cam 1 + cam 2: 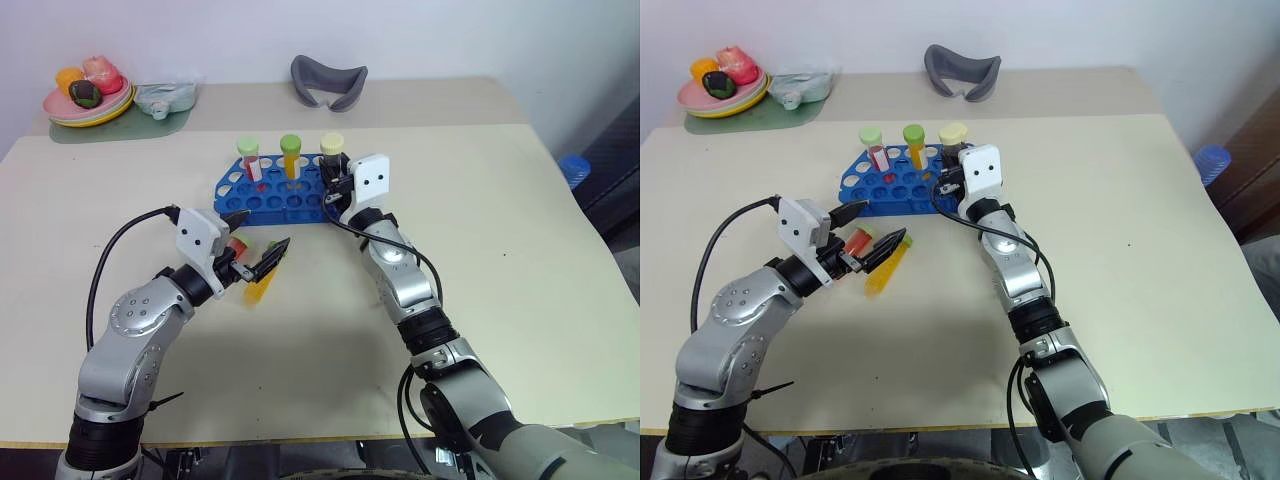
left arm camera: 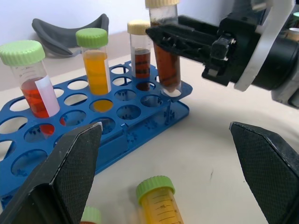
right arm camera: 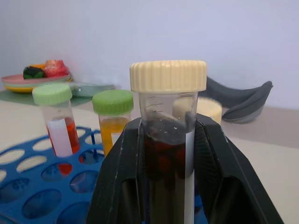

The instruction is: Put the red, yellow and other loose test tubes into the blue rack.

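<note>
Right fingers (image 2: 187, 39) clamp the brown tube (image 2: 166, 60), tip entering rack (image 2: 140, 126); seat it, then release. Left fingers (image 1: 250, 262) apart.

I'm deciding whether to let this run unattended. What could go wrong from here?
1. The right end effector holds the dark brown cream-capped clear plastic tube with its tip at a corner hole of the bright blue plastic rack; tilted, it may catch on the rim or tip the rack.
2. The yellow-orange green-capped tube and red-orange tube lie loose under the open left end effector and may get nudged and roll.
</note>
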{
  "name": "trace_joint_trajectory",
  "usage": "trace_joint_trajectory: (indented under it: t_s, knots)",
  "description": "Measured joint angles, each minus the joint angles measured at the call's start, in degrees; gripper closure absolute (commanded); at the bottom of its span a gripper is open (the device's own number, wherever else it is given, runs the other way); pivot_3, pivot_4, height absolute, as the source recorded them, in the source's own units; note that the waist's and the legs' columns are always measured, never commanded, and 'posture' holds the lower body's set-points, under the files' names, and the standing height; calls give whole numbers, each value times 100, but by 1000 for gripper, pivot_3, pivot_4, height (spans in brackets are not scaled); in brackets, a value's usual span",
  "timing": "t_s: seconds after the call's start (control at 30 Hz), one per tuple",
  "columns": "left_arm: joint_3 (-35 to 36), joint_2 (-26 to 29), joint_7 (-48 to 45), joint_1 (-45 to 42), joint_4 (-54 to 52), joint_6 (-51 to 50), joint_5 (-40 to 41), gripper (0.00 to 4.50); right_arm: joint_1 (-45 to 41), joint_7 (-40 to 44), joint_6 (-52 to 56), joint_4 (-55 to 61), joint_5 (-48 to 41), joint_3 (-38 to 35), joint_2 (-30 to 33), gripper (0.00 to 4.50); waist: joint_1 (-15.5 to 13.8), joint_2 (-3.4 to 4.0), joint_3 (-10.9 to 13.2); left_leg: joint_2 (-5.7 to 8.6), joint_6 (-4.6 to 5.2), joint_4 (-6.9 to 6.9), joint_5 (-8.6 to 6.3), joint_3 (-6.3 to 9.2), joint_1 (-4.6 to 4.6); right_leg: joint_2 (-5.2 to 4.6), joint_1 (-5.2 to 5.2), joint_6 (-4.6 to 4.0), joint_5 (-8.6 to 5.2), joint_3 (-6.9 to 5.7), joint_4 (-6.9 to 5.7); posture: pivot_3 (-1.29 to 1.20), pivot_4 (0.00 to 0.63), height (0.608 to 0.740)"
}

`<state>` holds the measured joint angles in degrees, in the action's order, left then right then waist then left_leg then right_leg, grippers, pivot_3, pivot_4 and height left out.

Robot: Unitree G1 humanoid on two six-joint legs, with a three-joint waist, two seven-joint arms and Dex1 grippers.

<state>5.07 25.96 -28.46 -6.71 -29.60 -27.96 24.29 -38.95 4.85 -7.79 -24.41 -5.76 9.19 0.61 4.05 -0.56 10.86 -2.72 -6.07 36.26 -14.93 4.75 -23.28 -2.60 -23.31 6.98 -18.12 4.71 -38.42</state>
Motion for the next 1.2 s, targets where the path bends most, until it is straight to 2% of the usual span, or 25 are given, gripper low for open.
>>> trace_joint_trajectory:
  t_s: [0.23, 0.47, 0.5, 0.67, 0.83, 1.03, 1.2]
  knots:
    - [-2, -9, 14, 134, -12, 62, -6, 0, -115, 106, -126, -280, 101, -148, -114, 3702, 7, 0, 0, 0, -24, -2, 13, 0, 2, 0, 0, 0, 0, 0, -2, 0, 150, 740]
    - [-2, -16, 31, 318, -12, 112, -5, 0, -73, 340, -138, -155, 50, -304, -140, 130, 8, 0, 0, 0, -23, -1, 13, 0, 2, 0, 0, 0, 0, 1, -4, 0, 150, 740]
    - [-2, -16, 36, 333, -12, 108, -5, 0, -62, 339, -131, -54, 50, -320, -140, 18, 6, 0, 0, 0, -23, -1, 13, 0, 2, 0, 0, 0, 0, 1, -5, 0, 150, 740]
    - [-101, 235, 121, 190, -81, -236, -92, 0, 68, 635, 257, 1040, -64, -409, 156, 18, -16, 0, 0, 1, -12, 0, 6, 4, 0, 0, 1, 0, 0, -1, -4, 0, 150, 740]
    - [-414, 725, 356, -571, -327, -1216, -315, 0, 512, 1829, 1208, 2433, -543, -477, 1402, 18, -60, 0, 0, 5, -4, 1, 2, 6, 1, -3, 10, 1, 0, -3, 5, 0, 150, 740]
    - [-1252, 806, 976, -1997, -489, -3744, -436, 0, 1138, 3629, 2287, 3673, -1317, -458, 2945, 18, 6, 0, 1, 4, 3, 3, -1, 8, 3, 4, 10, 1, 0, 0, 1, 0, 150, 740]
    - [-1781, 678, 1041, -3305, -255, -6039, 87, 0, 1440, 4667, 2958, 4713, -1916, -359, 3795, 18, -21, -1, 2, 5, 5, 15, -2, 15, 0, 5, 18, 2, -1, -4, 1, 0, 150, 740]
